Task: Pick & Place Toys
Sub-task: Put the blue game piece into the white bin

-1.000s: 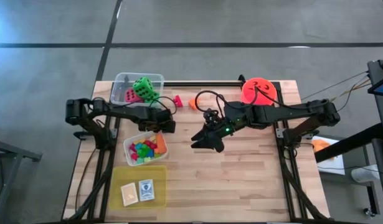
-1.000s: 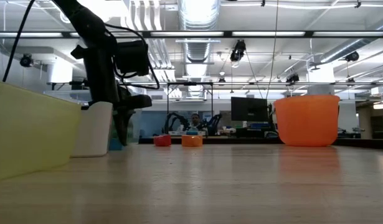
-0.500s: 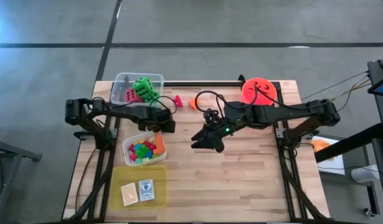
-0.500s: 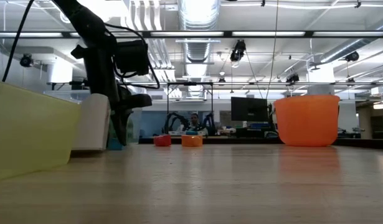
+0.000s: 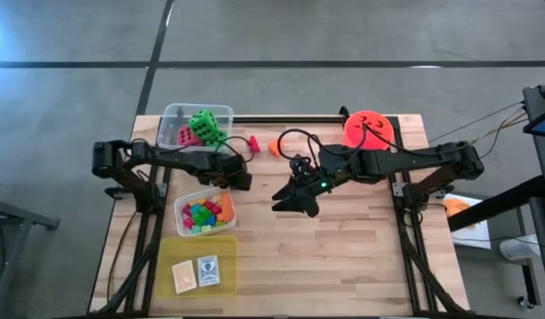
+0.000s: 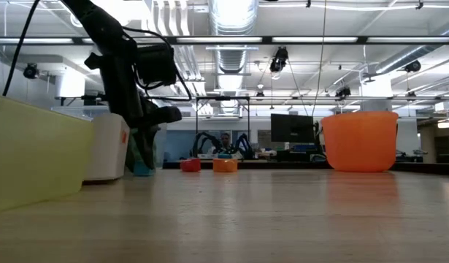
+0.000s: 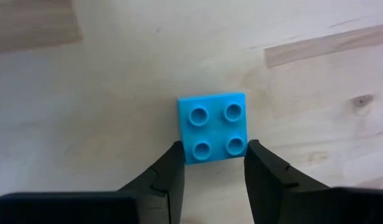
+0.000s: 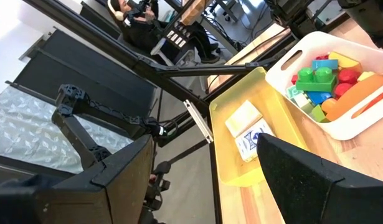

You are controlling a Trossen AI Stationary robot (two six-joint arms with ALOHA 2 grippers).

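Left gripper point(image 7: 211, 163) is low over the light wooden worktop point(image 5: 343, 239), jaws narrow and straddling the small blue four-stud square block point(image 7: 212, 127). The fingertips point(image 7: 174, 160) flank its near edge; contact cannot be confirmed, and the block lies flat on the wood. Judgement: the jaws bracket the block for a pinch, before carrying it to the tub of blocks.

In the high view this gripper point(image 5: 239, 180) sits at about 1 o'clock of the white rectangular tub of mixed bright blocks point(image 5: 206, 213). At 12 o'clock of that, a clear plastic tub point(image 5: 194, 127) holds three dice: two green point(image 5: 206, 125), one pink point(image 5: 183, 136). At 6 o'clock, a yellow tray point(image 5: 198, 264) holds two flat cards point(image 5: 196, 272).

Loose at the worktop's far edge: one pink block point(image 5: 253, 143), one orange block point(image 5: 275, 145).

Right gripper point(image 5: 290, 201) waits mid-worktop, jaws wide, holding nothing. At its 1 o'clock stands one red-orange bucket point(image 5: 369, 129).
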